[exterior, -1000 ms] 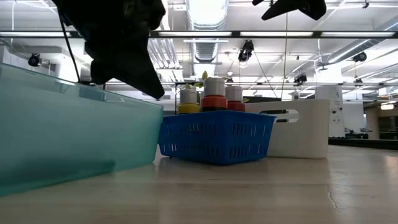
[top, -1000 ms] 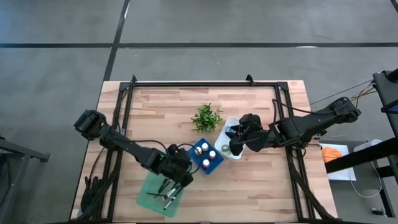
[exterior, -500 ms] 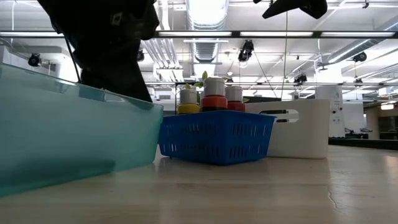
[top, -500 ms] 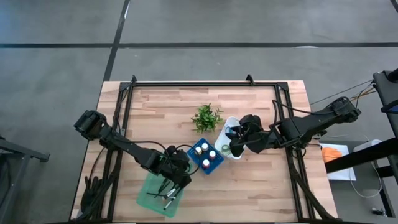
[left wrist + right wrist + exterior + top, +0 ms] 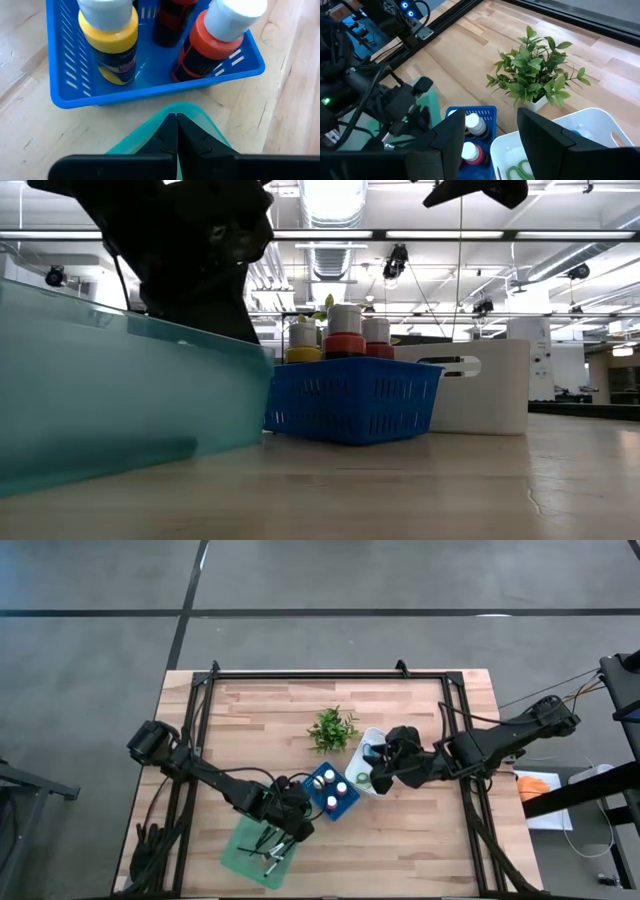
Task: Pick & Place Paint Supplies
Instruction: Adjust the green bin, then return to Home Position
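the left gripper [image 5: 291,825] hangs over the far right corner of the teal bin [image 5: 258,852], its 2 fingers [image 5: 176,137] pressed together with nothing between them. in the left wrist view the bin's corner sits right under the fingertips, with the blue basket [image 5: 70,75] just beyond it. the teal bin stands at the near left of the wooden table [image 5: 250,730] and holds several thin dark-handled brushes [image 5: 268,850]; how many i cannot tell.

the blue basket [image 5: 331,791] sits just right of the bin, near the table's middle. it holds paint bottles [image 5: 325,781] with white caps; the left wrist view shows a yellow bottle [image 5: 111,42], a red bottle [image 5: 210,42] and a dark one between them at the far side.

the right gripper [image 5: 383,765] hovers over the white bin [image 5: 371,739], which stands touching or just right of the basket. its fingers [image 5: 544,137] are spread fairly wide and hold nothing. inside the white bin, green scissors [image 5: 520,167] and something blue show.

a small leafy plant [image 5: 332,727] stands just far of the basket and white bin.
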`<move>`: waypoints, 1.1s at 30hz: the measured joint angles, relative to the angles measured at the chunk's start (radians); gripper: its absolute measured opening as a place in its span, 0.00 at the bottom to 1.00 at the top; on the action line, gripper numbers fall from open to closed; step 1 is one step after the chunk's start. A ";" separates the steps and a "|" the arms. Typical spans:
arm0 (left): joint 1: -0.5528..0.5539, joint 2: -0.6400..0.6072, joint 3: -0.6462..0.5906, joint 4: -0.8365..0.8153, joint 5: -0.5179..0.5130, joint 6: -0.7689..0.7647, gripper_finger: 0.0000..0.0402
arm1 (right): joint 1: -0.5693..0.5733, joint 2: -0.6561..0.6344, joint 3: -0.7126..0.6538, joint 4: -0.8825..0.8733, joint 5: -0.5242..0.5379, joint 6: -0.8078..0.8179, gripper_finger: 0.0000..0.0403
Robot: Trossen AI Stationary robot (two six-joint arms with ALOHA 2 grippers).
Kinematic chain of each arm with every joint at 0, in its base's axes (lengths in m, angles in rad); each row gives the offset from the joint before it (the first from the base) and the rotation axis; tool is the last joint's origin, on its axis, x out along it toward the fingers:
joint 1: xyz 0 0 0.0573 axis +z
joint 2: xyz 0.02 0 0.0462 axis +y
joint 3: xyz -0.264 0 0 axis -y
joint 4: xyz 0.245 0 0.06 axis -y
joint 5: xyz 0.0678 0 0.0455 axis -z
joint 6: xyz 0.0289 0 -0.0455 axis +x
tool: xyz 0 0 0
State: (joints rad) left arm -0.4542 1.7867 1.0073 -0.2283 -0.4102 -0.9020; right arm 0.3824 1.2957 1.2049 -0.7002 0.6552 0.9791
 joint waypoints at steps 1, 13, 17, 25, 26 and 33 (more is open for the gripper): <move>0.001 -0.002 0.000 0.000 -0.001 0.000 0.00 | 0.003 0.000 0.000 0.000 0.000 0.000 0.44; 0.045 -0.003 0.004 0.023 -0.020 0.007 0.00 | 0.007 0.000 0.000 0.000 0.000 -0.002 0.44; 0.051 -0.003 0.012 0.024 -0.023 0.011 0.00 | 0.016 0.000 0.000 0.000 0.000 0.006 0.44; 0.030 -0.018 0.040 0.010 -0.015 0.015 0.00 | 0.026 0.000 -0.005 -0.002 0.000 0.013 0.44; 0.025 -0.027 0.047 0.001 -0.016 0.015 0.00 | 0.026 0.000 -0.007 -0.001 0.000 0.013 0.44; -0.010 -0.129 0.074 -0.067 -0.046 0.073 0.00 | 0.026 0.000 -0.032 -0.068 0.000 0.119 0.44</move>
State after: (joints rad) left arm -0.4638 1.6576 1.0815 -0.2948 -0.4566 -0.8293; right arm 0.4080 1.2953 1.1732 -0.7677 0.6552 1.0979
